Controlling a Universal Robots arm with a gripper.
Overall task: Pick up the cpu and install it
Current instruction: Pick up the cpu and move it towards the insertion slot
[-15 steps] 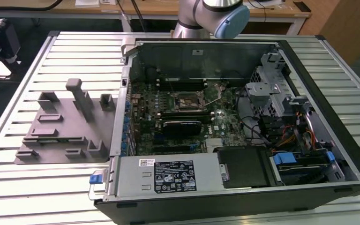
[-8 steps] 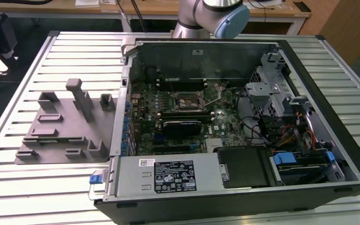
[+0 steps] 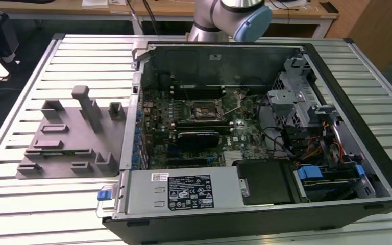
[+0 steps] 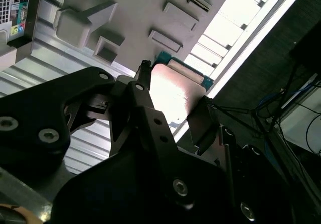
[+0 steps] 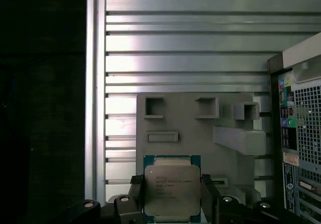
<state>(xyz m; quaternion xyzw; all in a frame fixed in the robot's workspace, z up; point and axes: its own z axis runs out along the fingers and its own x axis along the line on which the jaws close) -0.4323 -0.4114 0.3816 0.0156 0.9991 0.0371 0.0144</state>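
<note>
within pincer (image 5: 173, 206) grip: cpu (image 5: 172, 184), top plate lettered.

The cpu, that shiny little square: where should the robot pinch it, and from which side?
Probably by two opposite thin edges, coming straight at its flat top. The cpu is a thin flat square, so only the edges offer grip; the gripper pinches it that way.

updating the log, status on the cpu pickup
Gripper shut on cpu. Cpu held between the fingers, gray fixture behind it. Nothing seen blocking it.
</note>
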